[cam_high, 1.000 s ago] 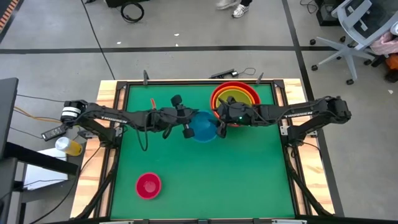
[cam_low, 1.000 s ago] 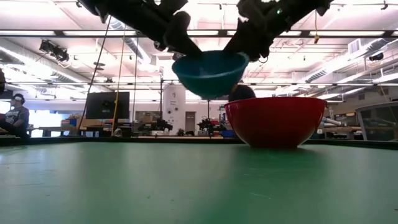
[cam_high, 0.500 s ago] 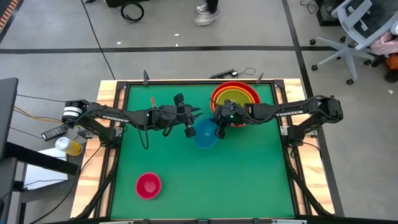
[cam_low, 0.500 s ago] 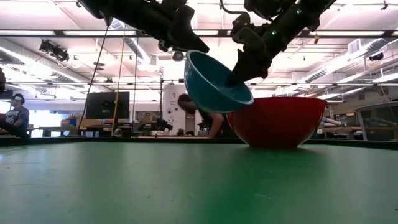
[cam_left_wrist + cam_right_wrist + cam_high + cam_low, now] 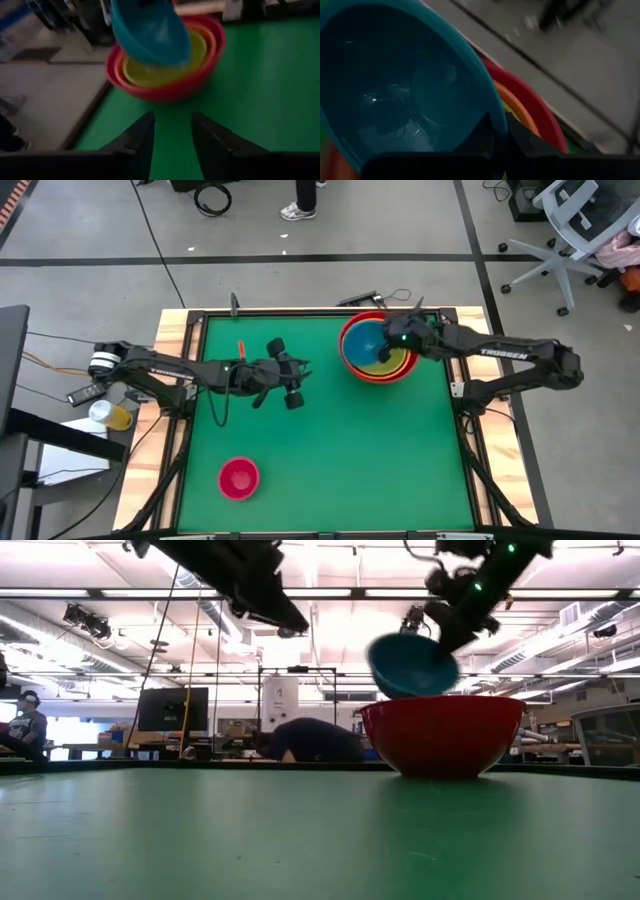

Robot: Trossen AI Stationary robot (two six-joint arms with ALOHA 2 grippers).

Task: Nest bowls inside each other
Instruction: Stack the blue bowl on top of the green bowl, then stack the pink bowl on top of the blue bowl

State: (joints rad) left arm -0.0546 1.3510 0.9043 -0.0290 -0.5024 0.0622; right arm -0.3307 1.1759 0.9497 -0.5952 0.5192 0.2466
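Note:
A teal-blue bowl (image 5: pixel 364 343) hangs tilted over a stack of three nested bowls, red (image 5: pixel 346 360) outermost, then orange, then yellow (image 5: pixel 160 72), standing at the table's far right. My right gripper (image 5: pixel 384 352) is shut on the blue bowl. My left gripper (image 5: pixel 297 383) stands open over the table's middle, left of the stack, with nothing between its fingers (image 5: pixel 144 142). A small red bowl (image 5: pixel 238 478) rests on the mat near the front left. My right gripper pinches the blue bowl's rim (image 5: pixel 496 117) on the side toward the table's right, one finger inside the bowl and one outside. The fingers slant down from the right. The bowl (image 5: pixel 412 664) is tilted and hangs over the stack; whether its underside touches the yellow bowl I cannot tell.
A thin red tag sticks up from my left arm. Wooden rails (image 5: pixel 172 340) frame the table. Cables (image 5: pixel 372 298) sit at the far edge. A person (image 5: pixel 305 743) bends down beyond the table. Open mat stretches across the front right (image 5: pixel 400 460).
My left gripper has opened, let go of the blue bowl and drawn back toward the table's left. My right gripper has shut on the bowl's rim and carried it toward the far right, over the stack. The bowl tipped steeply on the way and now hangs tilted.

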